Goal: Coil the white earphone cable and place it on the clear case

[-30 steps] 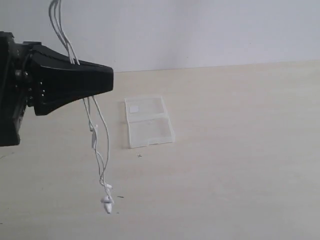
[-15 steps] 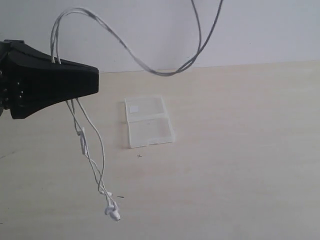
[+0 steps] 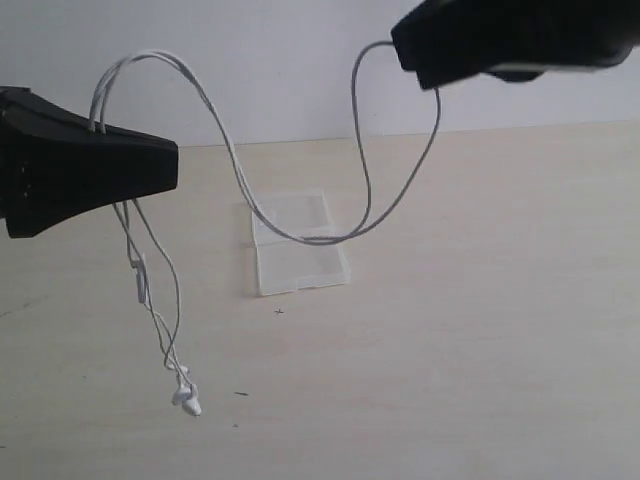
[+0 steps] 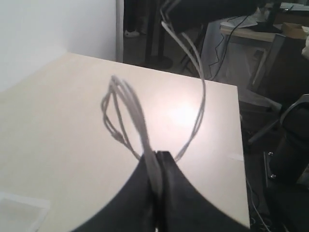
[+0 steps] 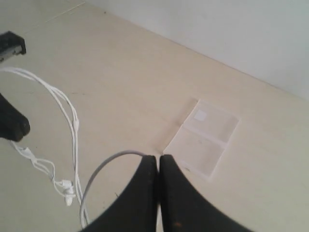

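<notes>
Tabletop (image 3: 480, 350) scene: left gripper (image 3: 172, 165) and right gripper (image 3: 402, 45), both raised and clamped on the white earphone cable (image 3: 225, 140), which sags between them across the clear case (image 3: 297, 262) lying mid-table; earbuds (image 3: 187, 398) dangle near left.

Table (image 3: 480, 330): pale wood-grain top; 1 clear case (image 3: 300, 268) lies flat on it, opened, 2 halves side by side; small white label (image 5: 199, 115) on 1 half; few dark specks (image 3: 240, 393) nearby.
</notes>
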### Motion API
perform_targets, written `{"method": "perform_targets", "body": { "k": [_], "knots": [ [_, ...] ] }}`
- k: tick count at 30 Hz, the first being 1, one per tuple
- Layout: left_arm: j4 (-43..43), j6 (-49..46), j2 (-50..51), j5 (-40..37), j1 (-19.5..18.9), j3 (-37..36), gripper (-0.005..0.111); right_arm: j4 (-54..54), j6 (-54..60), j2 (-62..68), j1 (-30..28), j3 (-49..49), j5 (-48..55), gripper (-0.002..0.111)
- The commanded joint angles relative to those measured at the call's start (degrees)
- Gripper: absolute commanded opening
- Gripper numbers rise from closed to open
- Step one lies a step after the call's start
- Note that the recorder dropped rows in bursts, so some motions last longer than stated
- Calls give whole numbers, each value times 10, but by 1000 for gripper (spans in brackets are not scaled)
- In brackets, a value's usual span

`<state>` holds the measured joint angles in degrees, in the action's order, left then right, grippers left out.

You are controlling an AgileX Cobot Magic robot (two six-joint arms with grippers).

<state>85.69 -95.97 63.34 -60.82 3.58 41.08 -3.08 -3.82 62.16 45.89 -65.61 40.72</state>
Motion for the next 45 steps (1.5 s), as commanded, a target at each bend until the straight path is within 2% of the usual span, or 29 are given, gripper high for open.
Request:
{"method": "perform_targets", "body": {
  "k": [1,6,20,24,26,29,32,45],
  "knots": [
    [-1,7,-10,1,-23,4,0,-5,-9,-2,1,44,-38,0],
    [-3,7,-17,-1,-37,4,0,-2,-19,-2,1,81,-74,0],
    [18,4,-25,0,-37,4,0,84,-13,-2,1,180,-171,1],
    [25,4,-25,0,-37,4,0,98,0,-2,1,188,-172,21],
    [27,4,-25,0,-37,4,0,103,13,-2,1,189,-169,37],
    [31,4,-25,0,-37,4,0,103,13,-2,1,189,-166,55],
    [31,4,-25,-1,-37,4,0,100,26,-2,1,189,-161,58],
    [35,4,-25,-1,-37,4,0,114,42,-2,1,189,-155,56]
  ]
}}
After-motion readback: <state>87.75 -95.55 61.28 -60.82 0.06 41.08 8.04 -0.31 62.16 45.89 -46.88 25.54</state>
